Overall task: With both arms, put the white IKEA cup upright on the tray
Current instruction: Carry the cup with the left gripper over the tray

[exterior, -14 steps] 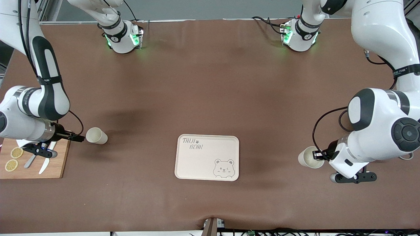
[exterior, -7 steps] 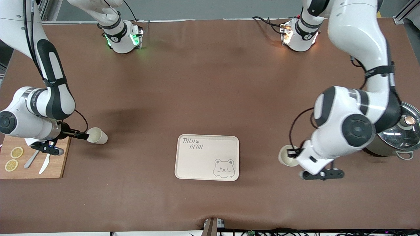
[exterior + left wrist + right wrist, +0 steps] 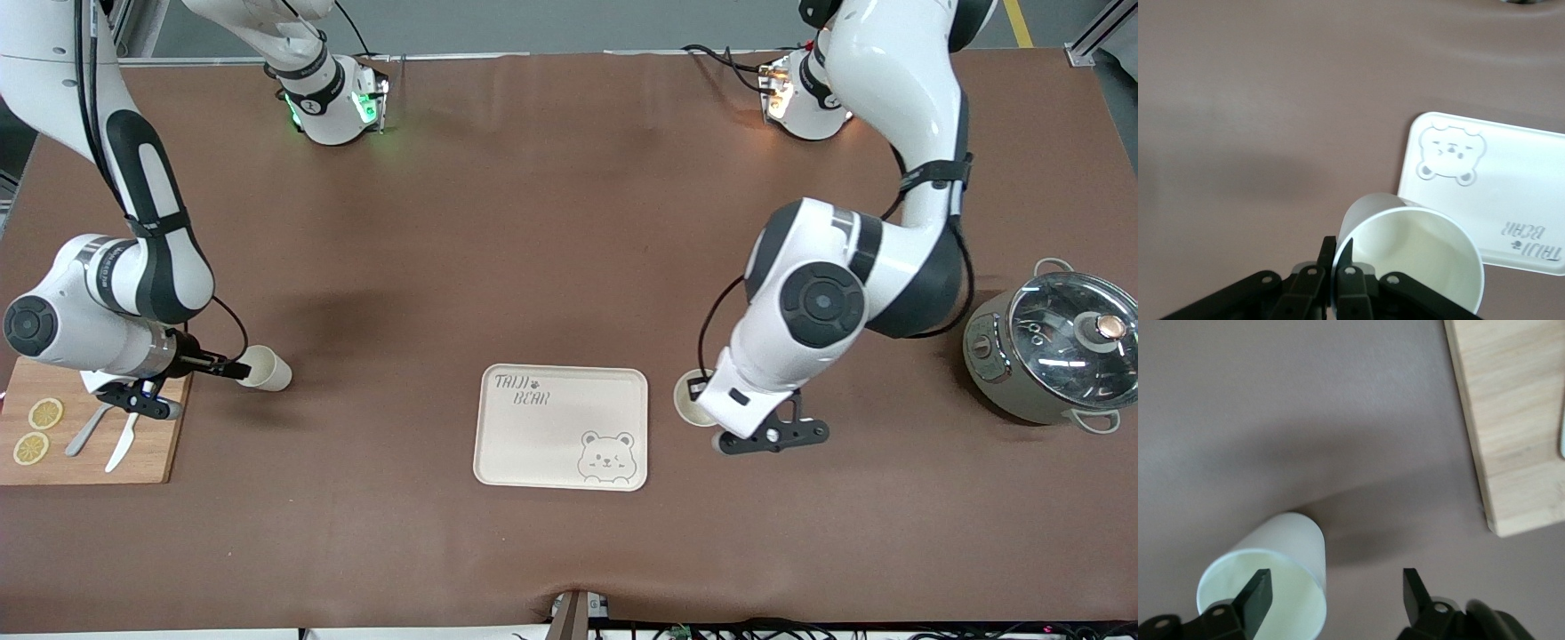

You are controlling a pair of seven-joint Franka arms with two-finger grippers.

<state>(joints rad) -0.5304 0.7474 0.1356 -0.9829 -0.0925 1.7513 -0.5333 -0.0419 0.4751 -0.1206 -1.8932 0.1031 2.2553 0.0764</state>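
Two cups, one in a grip and one about to be taken

Both arms are at work on white cups, and the tray point(image 3: 533, 444) lies flat between them with nothing on it. The left arm point(image 3: 809, 302) has its jaws together on the wall of the first cup point(image 3: 690, 397), pinching it at the rim with one finger inside and one outside, as the left wrist view shows point(image 3: 1418, 253). That thin-wall pinch suits a light cup, I judge, and leaves the base free to be set down. The cup is tipped, its mouth turned partly up, and it sits just beside the tray on the side toward the left arm's end of the surface. It is not yet over the tray point(image 3: 1511, 180), and I cannot tell whether it touches the surface.

The second cup point(image 3: 267, 369) stands upright, well apart from the tray toward the right arm's end. The right arm point(image 3: 116, 293) has its jaws apart at the mouth of this cup point(image 3: 1271, 573), one finger across the opening and the other out over bare surface, so the nearer wall stands between them. An upright cup offers its rim upward, which probably explains the steep, downward reach.

A cutting board point(image 3: 151, 444) lies farther from the tray than the second cup, and a lidded pot point(image 3: 1058, 356) stands well apart from the tray toward the left arm's end
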